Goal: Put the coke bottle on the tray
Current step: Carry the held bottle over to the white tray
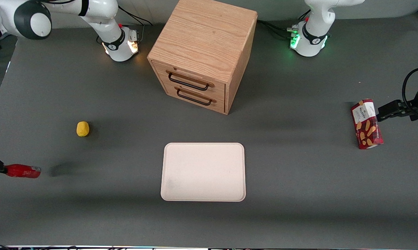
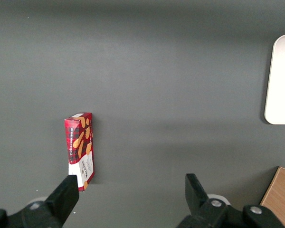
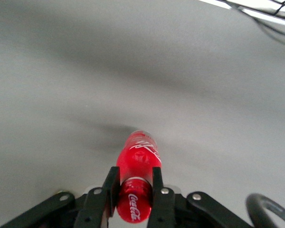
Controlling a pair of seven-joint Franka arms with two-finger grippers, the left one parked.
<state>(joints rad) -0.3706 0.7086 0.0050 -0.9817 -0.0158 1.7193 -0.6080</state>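
The gripper (image 3: 134,190) sat at the working arm's end of the counter (image 1: 299,194), its black jaws pinching the coke bottle (image 3: 137,178) around the neck, one finger pressed to each side. The bottle was slim, glossy and red with white script lettering, and it pointed away from the wrist, lifted clear of the matte grey surface, with a soft shadow under it. In the front view the coke bottle (image 1: 22,171) lay roughly level, its silvery base pointing toward the tray (image 1: 203,172) but well apart from it.

The tray was flat, pale cream-pink, rectangular with rounded corners and a low rim. A small, rounded yellow object (image 1: 82,128) rested on the counter, farther from the front camera than the bottle. A wooden two-drawer cabinet (image 1: 203,52) with dark wire handles stood farther back than the tray. A red biscuit box (image 1: 366,124) lay toward the parked arm's end.
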